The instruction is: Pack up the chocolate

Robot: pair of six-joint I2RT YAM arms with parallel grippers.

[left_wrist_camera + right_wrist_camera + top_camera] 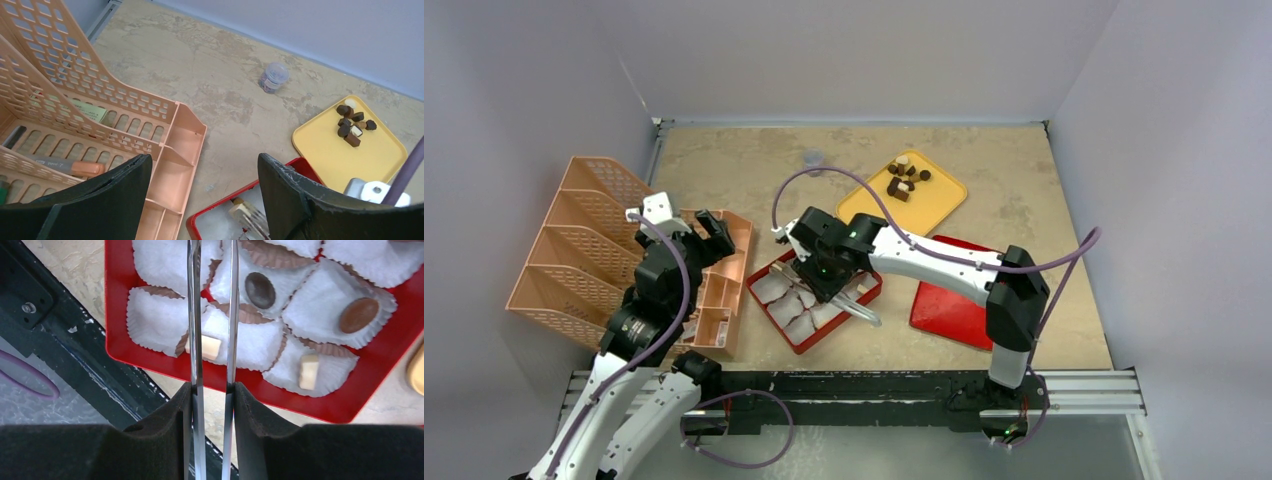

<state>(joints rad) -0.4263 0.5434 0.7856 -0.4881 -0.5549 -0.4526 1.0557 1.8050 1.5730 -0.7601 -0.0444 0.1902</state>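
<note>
Chocolate [902, 178] pile, dark brown, light brown and a few cream bits, sits on the yellow tray [939, 205] at the far side of the bench [724, 160]. Four more pieces are in the red box [117, 315], each in a white paper cup [155, 320]: dark oval [260, 290], light brown oval [358, 315], cream cube [308, 371], second cream cube [209, 346].

Right gripper [212, 390] is clamped on metal tongs [232, 315], over the box. The tong blades stand apart. The second cream cube lies below them, in its cup.

Left gripper [204, 165] is spread wide, holding nothing, above the peach organizer [175, 165] just left of the red box. The organizer has pens [65, 165] in its slots. It sits next to a peach file rack [574, 240].

Red lid [949, 300] lies flat just right of the box, partly under the right arm. Small clear jar [274, 77] stands alone on the bench, left of the yellow tray, apart from it.
</note>
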